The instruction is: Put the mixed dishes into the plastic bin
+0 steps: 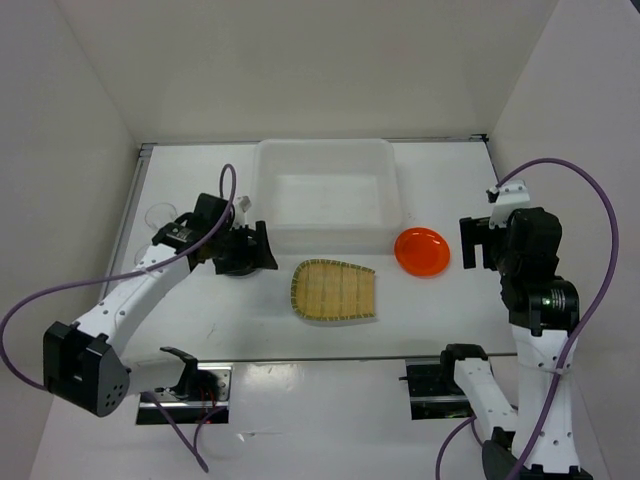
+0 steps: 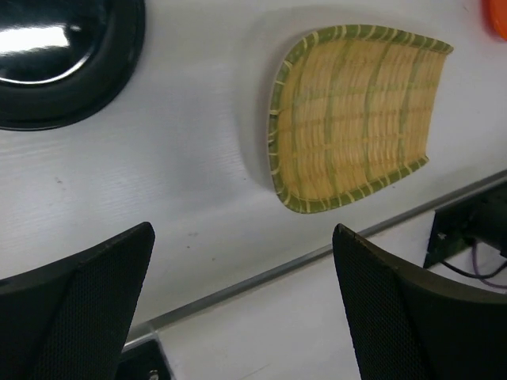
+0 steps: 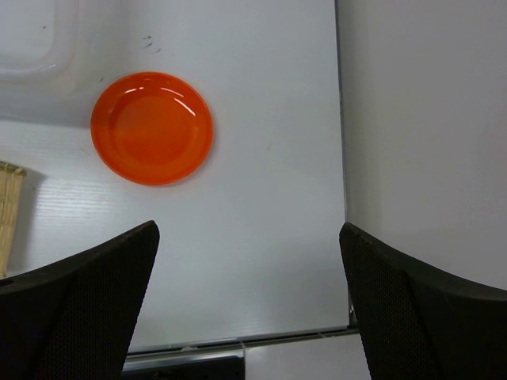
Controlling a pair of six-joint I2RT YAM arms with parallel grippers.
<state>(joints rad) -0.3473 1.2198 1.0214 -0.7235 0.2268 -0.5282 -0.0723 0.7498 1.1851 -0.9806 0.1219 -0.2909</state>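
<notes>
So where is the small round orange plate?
Top view: the orange plate lies right of the tan woven bamboo tray, near the translucent plastic bin.

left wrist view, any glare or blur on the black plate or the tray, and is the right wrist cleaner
Left wrist: a bright white streak of glare sits on the black plate, washing out its surface there; the bamboo tray is sharp, weave readable, with a faint soft shadow along its left edge. Right wrist: the orange plate shows only thin highlights near its rim, no blur.
</notes>
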